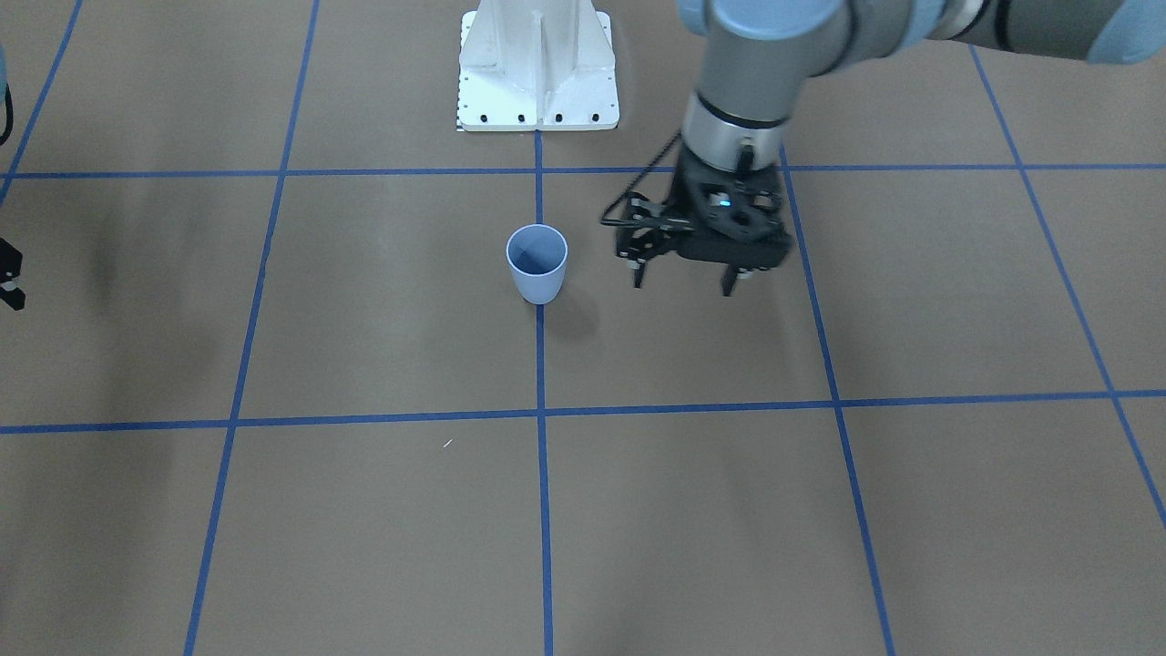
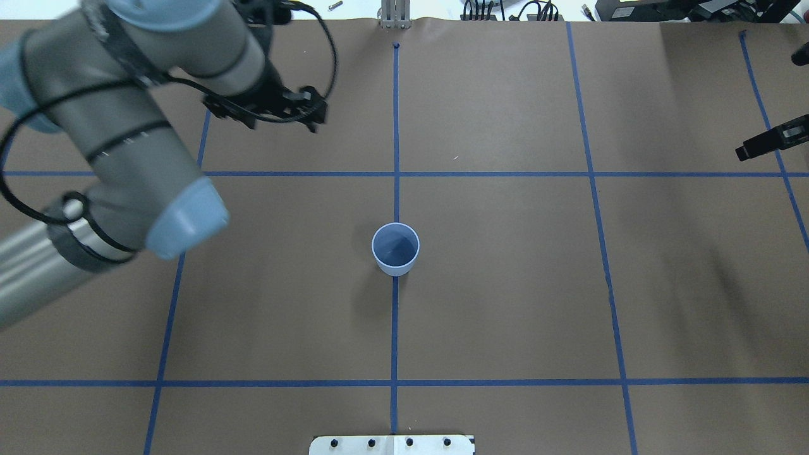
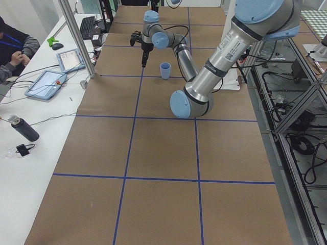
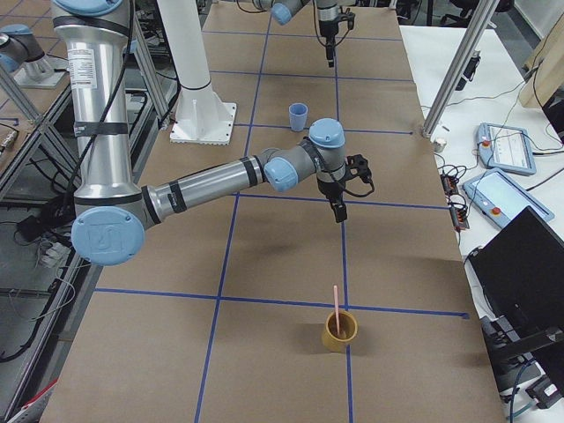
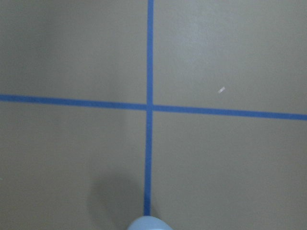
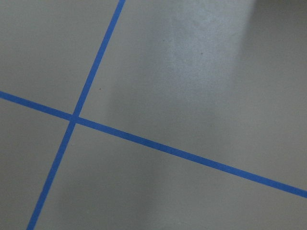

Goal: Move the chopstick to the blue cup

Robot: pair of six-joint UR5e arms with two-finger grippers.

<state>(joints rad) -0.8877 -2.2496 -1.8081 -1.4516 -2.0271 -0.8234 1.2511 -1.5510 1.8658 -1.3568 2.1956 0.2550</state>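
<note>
Front view: the left gripper [image 1: 683, 287] hangs at 3 o'clock of the blue cup [image 1: 536, 262], near it, with its fingers wide and empty. A sideways sweep toward 9 o'clock could knock over the light cup.
Overhead view: the cup stands on the centre tape line of the table [image 2: 505, 284], and nothing crowds it. The right gripper [image 2: 768, 144] sits between 2 and 3 o'clock, at the edge; whether its fingers are spread cannot be told.
Left-end view: a person [image 3: 15, 48], tablets [image 3: 46, 81] and a bottle [image 3: 23, 130] are on the side table at 9 o'clock, off the route.
Right-end view: the chopstick [image 4: 335, 304] stands in a yellow cup [image 4: 339, 333] at 6 o'clock of the right gripper, well apart from the blue cup. The thin stick may slip, drag its cup over, or tip the blue cup on landing.
Wrist views: they show only tape lines, bare table and, in the left one, the edge of the blue cup.
</note>
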